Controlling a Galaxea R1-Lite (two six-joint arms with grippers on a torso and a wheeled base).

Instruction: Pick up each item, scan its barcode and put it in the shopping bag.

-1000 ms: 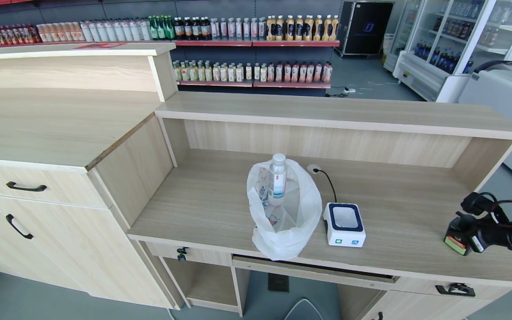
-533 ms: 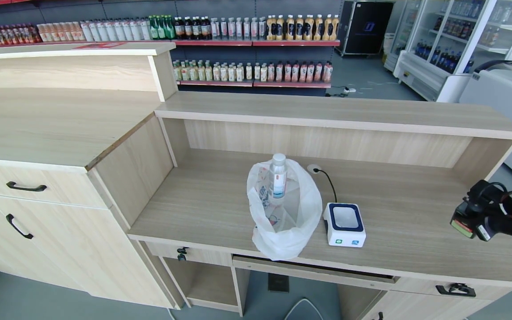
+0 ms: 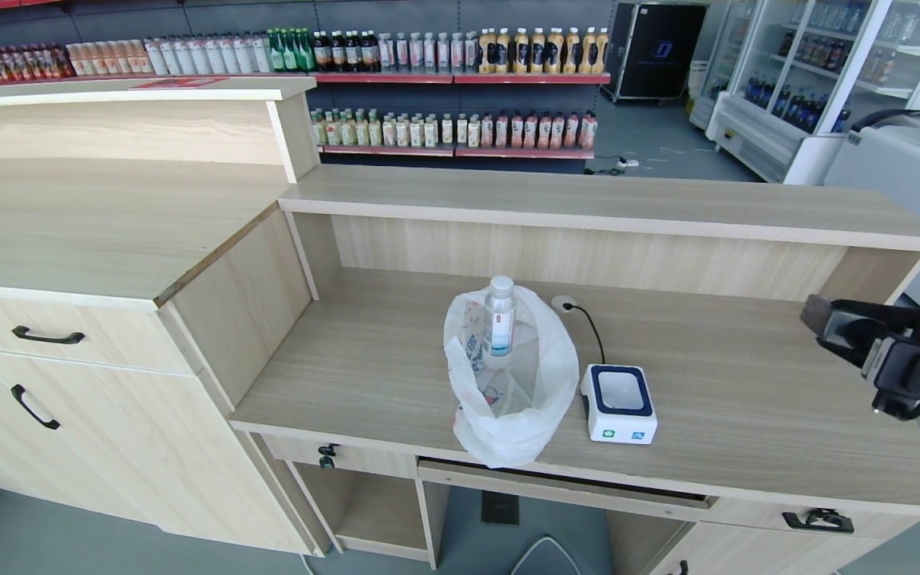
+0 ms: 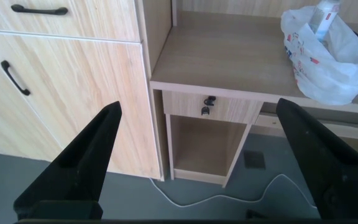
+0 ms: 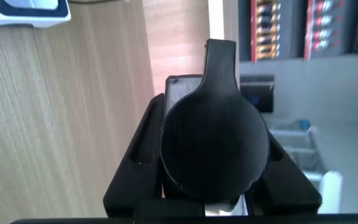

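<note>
Shopping bag [image 3: 512, 399] on the tabletop [image 3: 731, 375] near its front edge, mouth open, with a bottle [image 3: 498, 319] upright inside. Scanner [image 3: 618, 402] just beside the bag on the robot's right, cable trailing back toward the rear panel. Right hand [image 3: 819, 319] above the tabletop's right end, well apart from bag and scanner. A second ago sat lower, just over that same end; since then lifted and rolled over, drifting toward the outer edge. Bag, bottle and scanner unmoved throughout.

From the left wrist: left hand [image 4: 199, 104] down low off the tabletop's left front corner, facing the cabinet front, the drawer lock and the floor — fingers spread wide, nothing between them. Bag and bottle off at the far corner of that view.

From the right wrist: dark rounded housing held between the fingers, partly closed on it. Scanner off at the edge, woodgrain below.

Judging by the held item and the rising arm — probably a fresh pick-up to be scanned, not a retreat after a finished scan-and-drop.
</note>
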